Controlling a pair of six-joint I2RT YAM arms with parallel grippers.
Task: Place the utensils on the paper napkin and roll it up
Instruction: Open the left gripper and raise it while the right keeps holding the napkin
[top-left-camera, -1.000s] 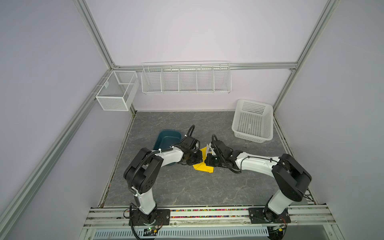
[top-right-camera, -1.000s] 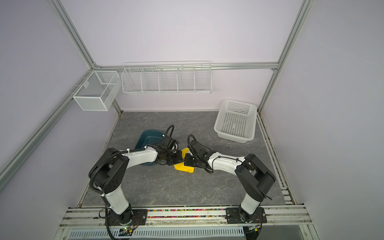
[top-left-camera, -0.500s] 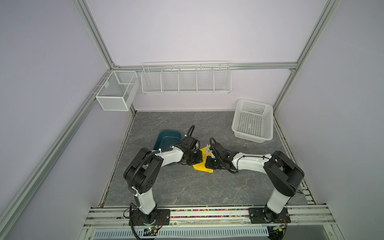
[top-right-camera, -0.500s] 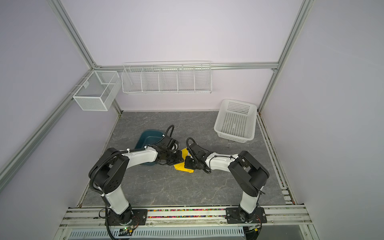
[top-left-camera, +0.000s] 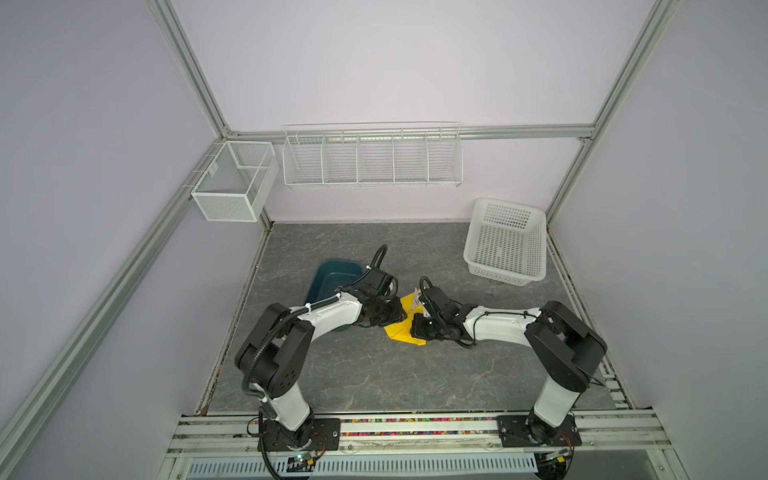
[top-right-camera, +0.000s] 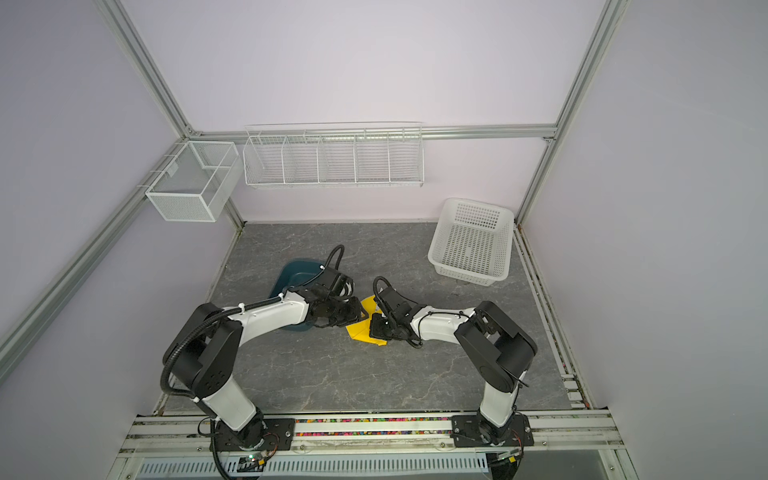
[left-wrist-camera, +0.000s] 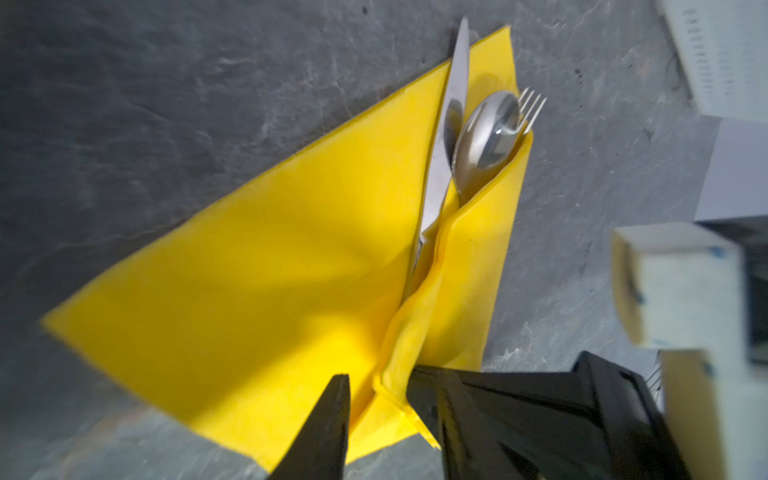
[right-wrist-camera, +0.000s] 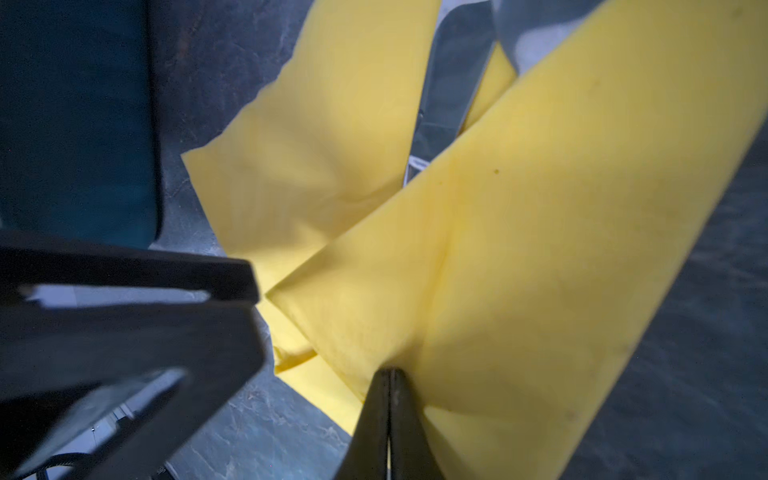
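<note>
The yellow paper napkin (top-left-camera: 400, 333) (top-right-camera: 360, 332) lies mid-table between both grippers. In the left wrist view the paper napkin (left-wrist-camera: 270, 270) carries the utensils: a knife (left-wrist-camera: 444, 145), a spoon (left-wrist-camera: 486, 133) and fork tines (left-wrist-camera: 532, 104), with one flap folded over their handles. My left gripper (left-wrist-camera: 378, 399) (top-left-camera: 397, 318) stands open astride the flap's corner. My right gripper (right-wrist-camera: 388, 378) (top-left-camera: 417, 328) is shut on the raised flap of the paper napkin (right-wrist-camera: 540, 228). A blurred grey utensil (right-wrist-camera: 453, 62) shows beyond the fold.
A teal tub (top-left-camera: 332, 277) (top-right-camera: 294, 272) sits just left of the napkin, partly under the left arm. A white plastic basket (top-left-camera: 505, 245) (top-right-camera: 471, 241) stands at the back right. Wire racks (top-left-camera: 372, 160) hang on the back wall.
My left gripper's jaws have come apart at the napkin's corner. The right arm has shifted a little to the left, still pinching the flap.
</note>
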